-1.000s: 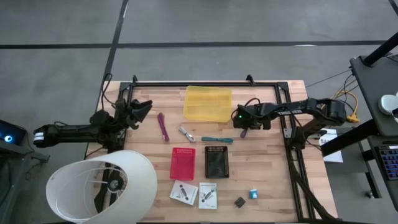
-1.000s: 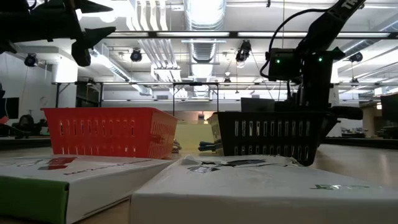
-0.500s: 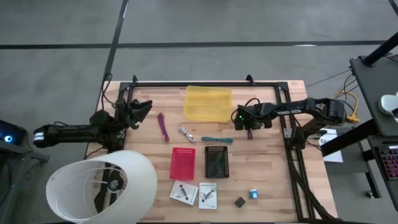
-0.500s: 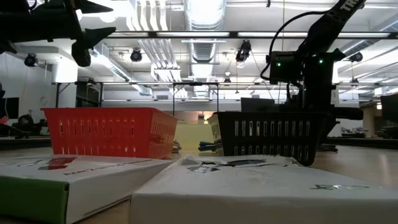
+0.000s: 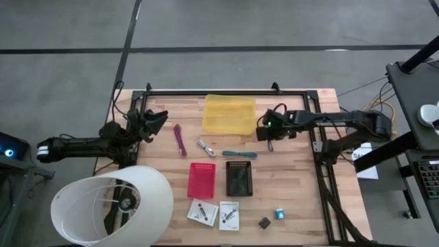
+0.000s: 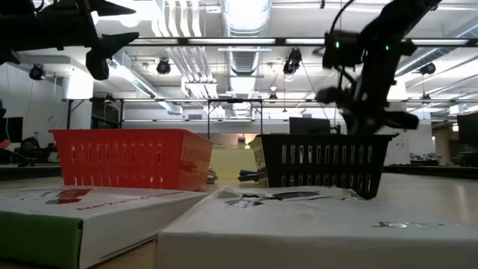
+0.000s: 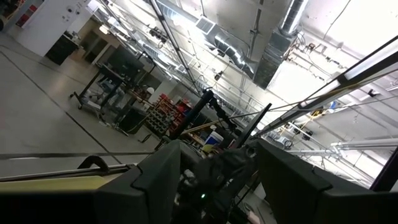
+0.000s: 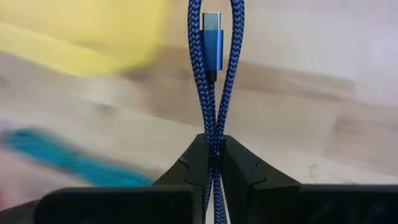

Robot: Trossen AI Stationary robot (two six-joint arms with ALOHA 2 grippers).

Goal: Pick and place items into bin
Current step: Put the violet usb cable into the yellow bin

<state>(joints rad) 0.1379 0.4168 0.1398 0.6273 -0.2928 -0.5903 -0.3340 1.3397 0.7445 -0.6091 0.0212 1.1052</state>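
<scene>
My right gripper (image 8: 214, 152) is shut on a blue braided cable (image 8: 211, 74) with a blue plug, above the table to the right of the yellow bin (image 5: 229, 114) and the teal cable (image 5: 239, 154); it also shows in the high view (image 5: 269, 139). My left gripper (image 5: 155, 119) is open and empty, in the air at the table's left. The purple cable (image 5: 180, 139), the silver piece (image 5: 206, 147), two white cards (image 5: 203, 211) and the blue and black cubes (image 5: 280, 214) lie flat on the table. My right gripper pinches the cable's doubled strands (image 8: 214, 134) between its two fingers, two runs side by side. Ahead of the fingers (image 8: 198, 155) the cable forms a narrow loop, with the plug (image 8: 211, 40) lying inside it. The cable is lifted clear of the table.
A red basket (image 5: 201, 180) and a black basket (image 5: 239, 178) stand at the table's middle front. A black frame (image 5: 226, 92) runs along the table's far and right edges. A white lampshade (image 5: 113, 204) overlaps the near left corner.
My right gripper has risen with the cable, tipped, and drifted a little toward the table's left, nearer the yellow bin. It stays shut on the cable.
</scene>
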